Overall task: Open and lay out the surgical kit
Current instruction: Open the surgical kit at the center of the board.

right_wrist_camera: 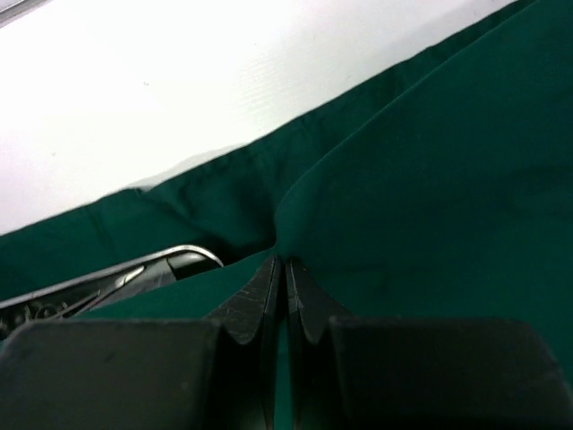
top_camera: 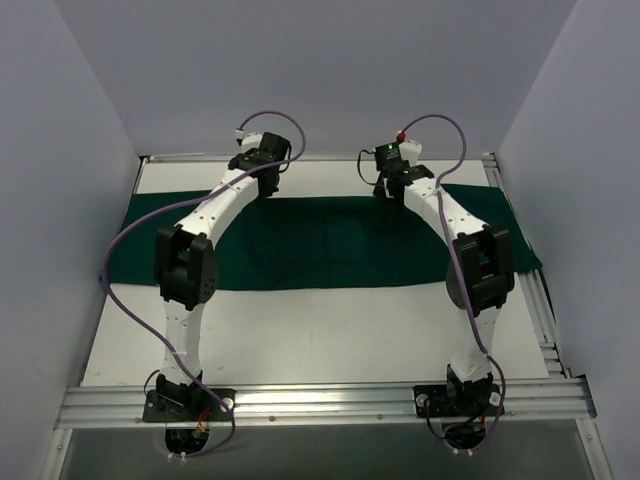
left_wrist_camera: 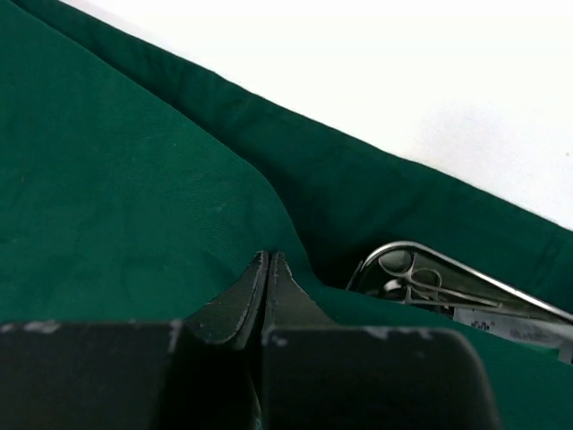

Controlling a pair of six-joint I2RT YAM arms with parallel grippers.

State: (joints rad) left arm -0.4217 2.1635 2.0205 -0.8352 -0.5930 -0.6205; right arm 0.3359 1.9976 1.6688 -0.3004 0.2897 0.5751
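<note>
The cloth (top_camera: 320, 245) lies as a wide green band across the far half of the bench (top_camera: 300, 330), and both arms reach to its far edge. In the wrist views, the left pincer (left_wrist_camera: 269, 260) and the right pincer (right_wrist_camera: 284, 262) are each clenched, with a ridge of cloth running up into the closed tips. I judge that each is grasping a pinch of the upper layer. Under that raised layer the tray (left_wrist_camera: 448, 258) peeks out as a shiny curved rim. The ring handles of the forceps (left_wrist_camera: 428, 279) lie inside it. The rest of the contents are only partly covered.

The cloth is soft, light and limp. It drapes and creases, so it will follow whatever pulls it and sag between the 2 grasps. A pinch right at the hem or on a fold ridge holds best, because a grip on a flat patch may also catch the layer below. The 2 grasps sit well apart, which should help the flap lift evenly.

The tray is stiff, smooth and probably slippery, so it is best taken by its rim. The forceps are thin, hard and loose, and they could slide or rattle if the cloth drags the tray. The flap therefore wants a slow, level pull away from the tray
</note>
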